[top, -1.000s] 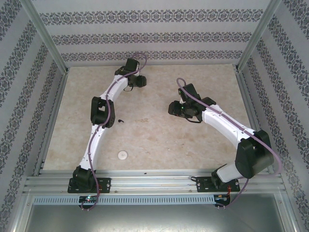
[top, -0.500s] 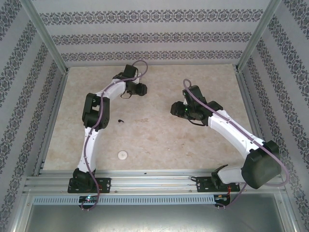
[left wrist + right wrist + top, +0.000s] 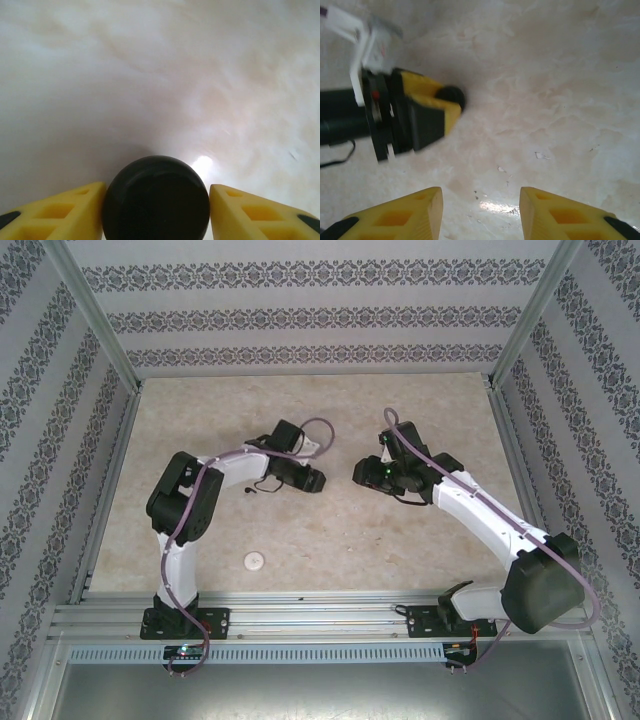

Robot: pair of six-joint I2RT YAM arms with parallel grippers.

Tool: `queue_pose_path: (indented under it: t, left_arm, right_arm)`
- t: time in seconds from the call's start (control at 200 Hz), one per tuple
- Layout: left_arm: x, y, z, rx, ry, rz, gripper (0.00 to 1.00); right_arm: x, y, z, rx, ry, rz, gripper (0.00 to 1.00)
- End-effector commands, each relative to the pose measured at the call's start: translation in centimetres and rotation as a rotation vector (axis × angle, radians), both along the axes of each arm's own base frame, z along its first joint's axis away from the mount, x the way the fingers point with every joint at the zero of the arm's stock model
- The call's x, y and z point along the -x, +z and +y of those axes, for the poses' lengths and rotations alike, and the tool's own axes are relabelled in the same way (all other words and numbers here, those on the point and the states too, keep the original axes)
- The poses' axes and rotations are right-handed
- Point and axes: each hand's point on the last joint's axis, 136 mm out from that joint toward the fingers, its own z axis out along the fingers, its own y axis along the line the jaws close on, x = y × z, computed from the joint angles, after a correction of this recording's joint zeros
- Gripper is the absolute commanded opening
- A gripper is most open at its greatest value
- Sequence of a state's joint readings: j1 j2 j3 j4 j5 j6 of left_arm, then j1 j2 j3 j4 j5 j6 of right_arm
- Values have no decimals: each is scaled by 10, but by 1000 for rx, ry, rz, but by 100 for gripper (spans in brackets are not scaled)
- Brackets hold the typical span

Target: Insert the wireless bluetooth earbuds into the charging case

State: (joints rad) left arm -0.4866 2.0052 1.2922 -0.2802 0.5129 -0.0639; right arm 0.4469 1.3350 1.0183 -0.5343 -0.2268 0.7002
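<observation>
While the left hand [image 3: 156,191] pinches a black round puck [image 3: 156,205] above the desk [image 3: 330,535], the right hand [image 3: 479,196] faces it spread and empty. A tiny black earbud [image 3: 249,490] lies just beside the left arm [image 3: 178,502], a white puck [image 3: 256,561] nearer the bases.
</observation>
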Motion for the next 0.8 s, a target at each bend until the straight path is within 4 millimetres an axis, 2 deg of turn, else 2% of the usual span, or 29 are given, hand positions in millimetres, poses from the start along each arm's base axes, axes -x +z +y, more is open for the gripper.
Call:
queue_pose_path:
  t: [0.0,0.115,0.29,0.335,0.435,0.505,0.674,0.794]
  left_arm:
    - [33,14,-20,31,-177,-63,54]
    - [64,4,-23,0,-235,-39,55]
    - [86,4,-20,-37,-255,-53,61]
    - [87,9,-21,-37,-255,-61,64]
    - [87,23,-21,-28,-249,-95,79]
    - [85,36,-20,-21,-233,-131,85]
    - [78,68,-1,-26,-133,-229,88]
    - [74,80,28,-23,11,-249,88]
  right_arm:
    - [11,-7,-5,-25,18,54,44]
    - [17,-15,-12,-26,23,87,44]
    - [27,-24,-19,1,46,124,44]
    - [28,-25,-20,9,57,128,44]
    - [30,-26,-20,23,81,134,43]
    - [31,-25,-19,43,116,132,43]
    - [28,-26,-14,152,249,132,47]
    - [28,-29,2,258,396,133,52]
